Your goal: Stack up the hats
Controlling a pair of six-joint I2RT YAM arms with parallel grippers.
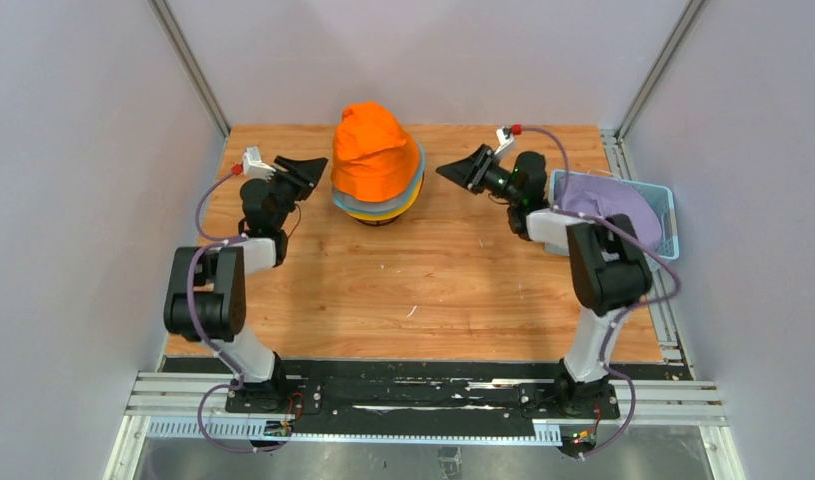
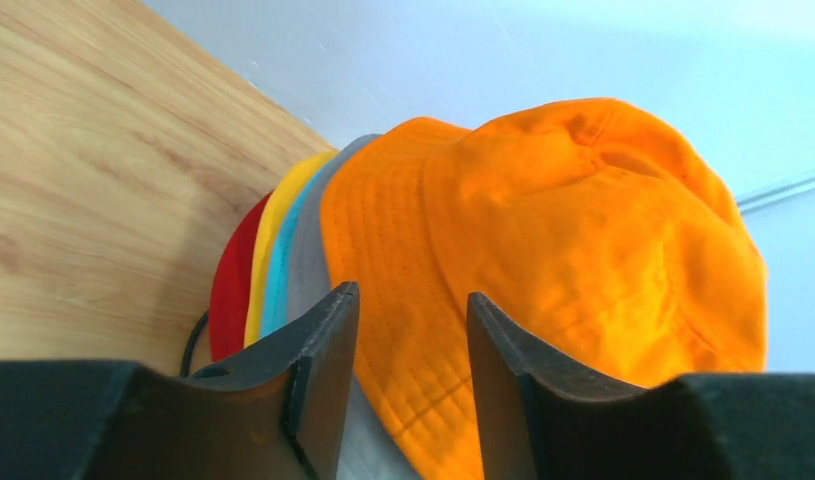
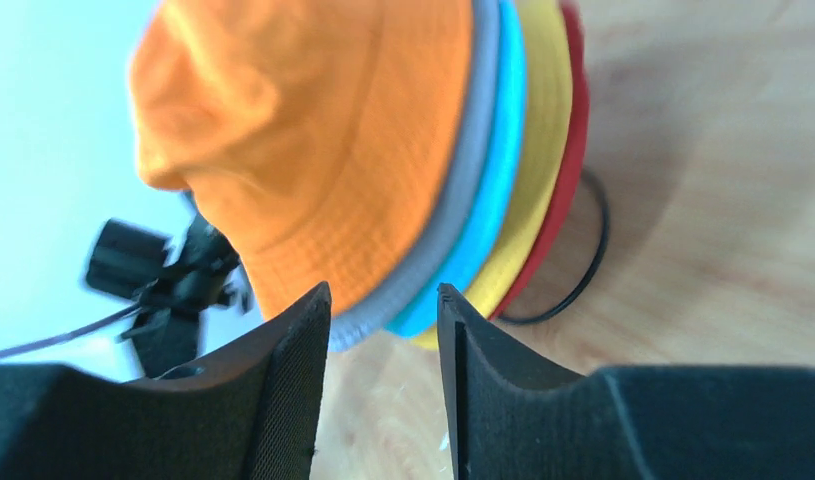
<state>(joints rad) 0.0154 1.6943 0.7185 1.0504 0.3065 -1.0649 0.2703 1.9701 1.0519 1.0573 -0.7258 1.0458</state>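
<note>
The orange hat (image 1: 373, 150) tops a stack at the back middle of the table. Under it, the left wrist view shows grey (image 2: 305, 270), teal (image 2: 280, 270), yellow (image 2: 266, 250) and red (image 2: 231, 290) brims. The lavender hat (image 1: 608, 205) lies in the light blue basket (image 1: 666, 200) at the right. My left gripper (image 1: 321, 172) is open at the stack's left edge, with the orange brim (image 2: 423, 330) showing between its jaws. My right gripper (image 1: 445, 172) is open and empty, a short way right of the stack (image 3: 463, 190).
The black wire stand's ring (image 3: 593, 250) shows on the wood under the red brim. The basket sits against the right wall, right beside my right arm. Grey walls close in the table on the left, back and right.
</note>
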